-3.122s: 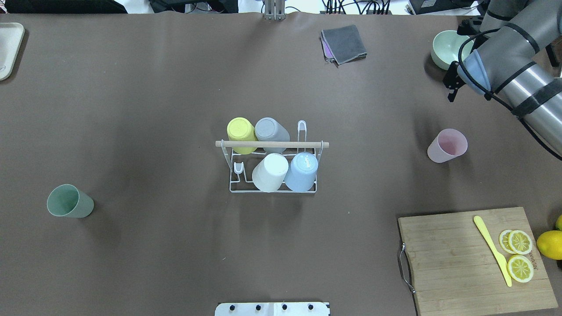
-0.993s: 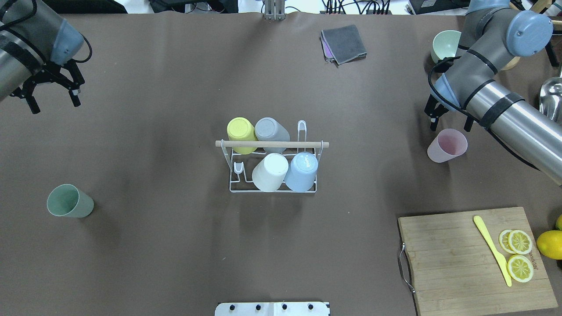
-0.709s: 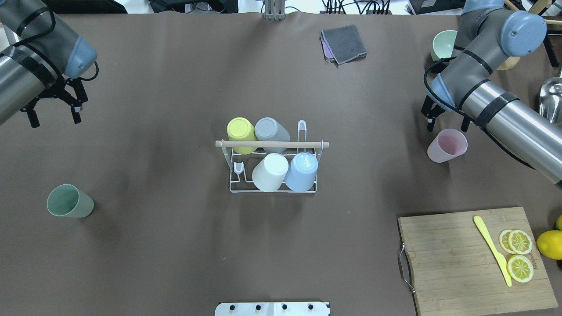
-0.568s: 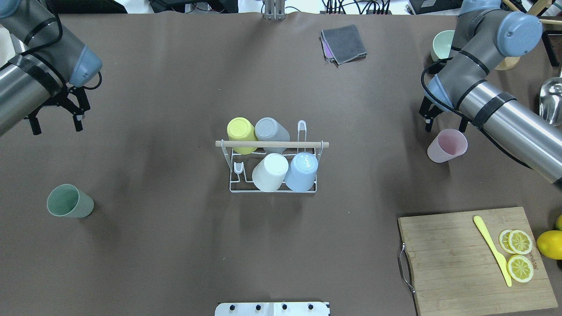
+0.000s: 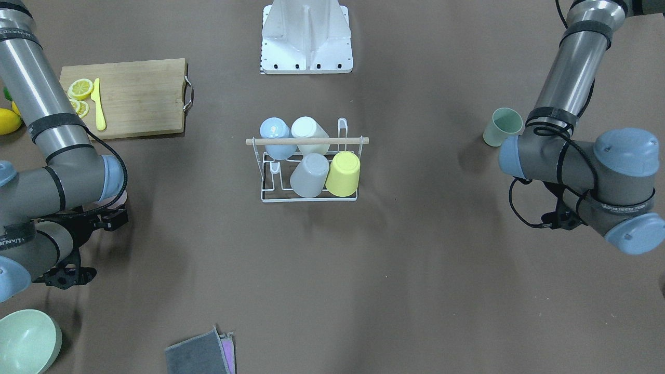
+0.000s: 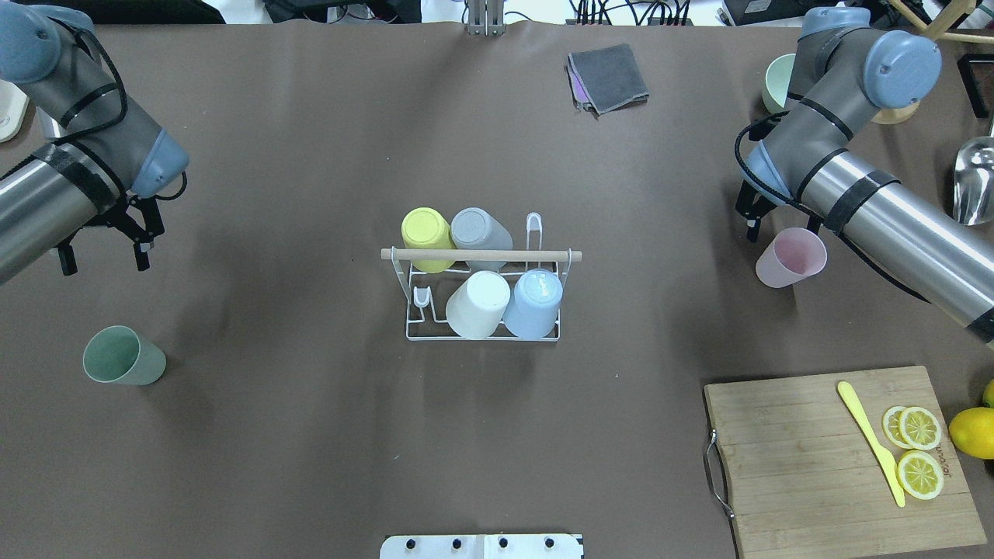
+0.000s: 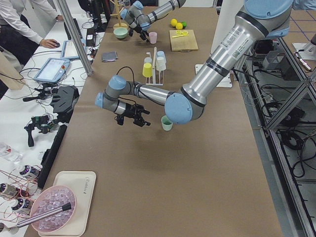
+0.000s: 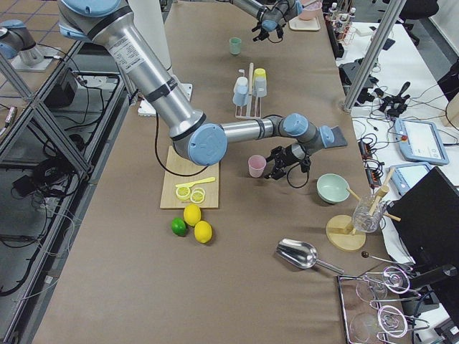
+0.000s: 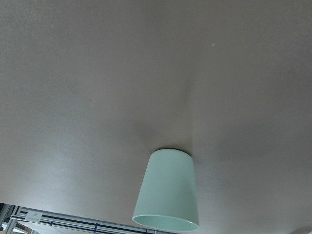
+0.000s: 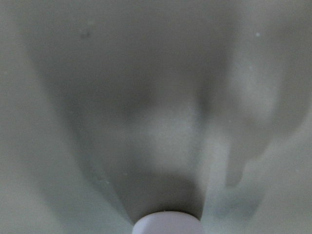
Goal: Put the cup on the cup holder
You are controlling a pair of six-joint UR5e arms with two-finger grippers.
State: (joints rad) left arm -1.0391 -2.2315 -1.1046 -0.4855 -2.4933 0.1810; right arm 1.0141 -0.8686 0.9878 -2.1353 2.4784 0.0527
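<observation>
A green cup stands upright on the table at the overhead view's lower left, with the left gripper higher in the frame, fingers spread and empty. The cup holder sits mid-frame carrying four upturned cups. At the right, a pink cup stands just below the right gripper, whose fingers are likewise apart.

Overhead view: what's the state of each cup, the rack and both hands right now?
cup holder: upright, two prongs free
yellow cup: inverted on holder
grey cup: inverted on holder
white cup: inverted on holder
blue cup: inverted on holder
green cup: upright on table, ungrasped
pink cup: upright on table, ungrasped
left hand: open, empty
right hand: open, near pink cup
</observation>
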